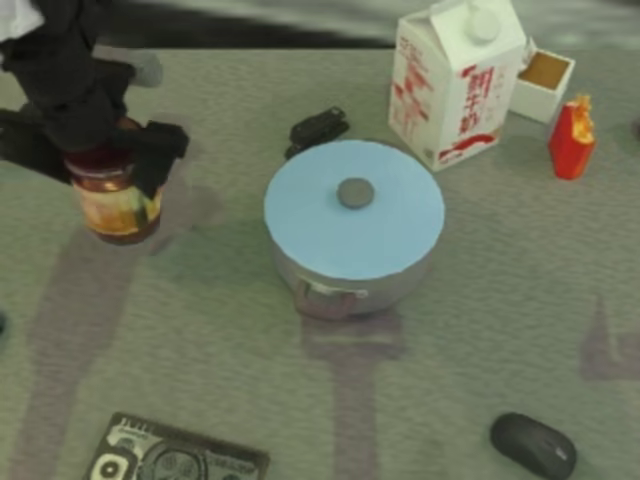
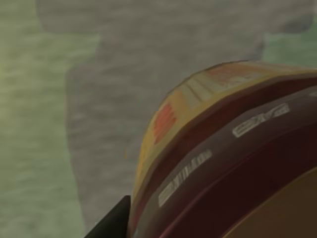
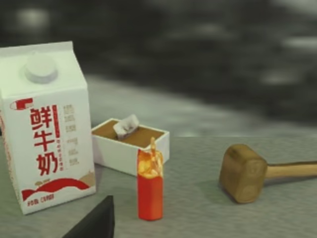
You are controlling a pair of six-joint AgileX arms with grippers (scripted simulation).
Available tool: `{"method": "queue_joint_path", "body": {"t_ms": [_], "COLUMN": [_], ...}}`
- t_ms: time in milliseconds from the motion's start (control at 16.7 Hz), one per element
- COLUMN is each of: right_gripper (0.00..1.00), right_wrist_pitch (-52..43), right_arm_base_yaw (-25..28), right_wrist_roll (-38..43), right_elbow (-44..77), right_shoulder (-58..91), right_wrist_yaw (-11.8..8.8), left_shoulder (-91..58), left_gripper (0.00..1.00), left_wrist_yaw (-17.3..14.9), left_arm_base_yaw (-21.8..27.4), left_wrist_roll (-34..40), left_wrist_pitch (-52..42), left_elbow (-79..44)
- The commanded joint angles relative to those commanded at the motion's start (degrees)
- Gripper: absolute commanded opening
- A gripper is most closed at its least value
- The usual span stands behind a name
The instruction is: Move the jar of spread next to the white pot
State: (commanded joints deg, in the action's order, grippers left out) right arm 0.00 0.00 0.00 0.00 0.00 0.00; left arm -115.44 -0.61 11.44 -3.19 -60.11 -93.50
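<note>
The left claw (image 1: 112,150) is clamped on the jar (image 1: 115,200), holding it upright over the worktop's (image 1: 200,340) left side. The pot (image 1: 354,225) sits well apart to its right, so travel runs rightward.

Left gripper (image 1: 110,150) covers jar of spread (image 1: 117,205) lid; dark patterned object cut by bottom edge; mallet (image 3: 257,172) handle cut off.
</note>
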Motion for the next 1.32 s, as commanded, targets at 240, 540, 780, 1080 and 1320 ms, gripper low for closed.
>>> {"method": "queue_joint_path", "body": {"t_ms": [240, 540, 780, 1080, 1320], "right_gripper": [1.0, 1.0, 1.0, 1.0, 1.0], "right_wrist_pitch": [0.0, 0.0, 0.0, 0.0, 0.0], "right_arm_base_yaw": [0.0, 0.0, 0.0, 0.0, 0.0], "right_wrist_roll": [0.0, 0.0, 0.0, 0.0, 0.0], "right_elbow": [0.0, 0.0, 0.0, 0.0, 0.0], "right_shoulder": [0.0, 0.0, 0.0, 0.0, 0.0], "right_wrist_yaw": [0.0, 0.0, 0.0, 0.0, 0.0], "left_shoulder": [1.69, 2.68, 2.33, -0.93, -2.03], "left_gripper": [0.0, 0.0, 0.0, 0.0, 0.0], "left_wrist_yaw": [2.81, 4.13, 4.04, 4.04, 4.0], "left_arm_base_yaw": [4.73, 6.79, 6.46, 6.43, 6.35], "left_wrist_roll": [14.96, 20.59, 20.45, 20.1, 20.1], "left_wrist_pitch": [4.24, 6.39, 6.47, 13.9, 15.89], "left_elbow": [4.39, 6.04, 6.01, 9.69, 10.8]}}
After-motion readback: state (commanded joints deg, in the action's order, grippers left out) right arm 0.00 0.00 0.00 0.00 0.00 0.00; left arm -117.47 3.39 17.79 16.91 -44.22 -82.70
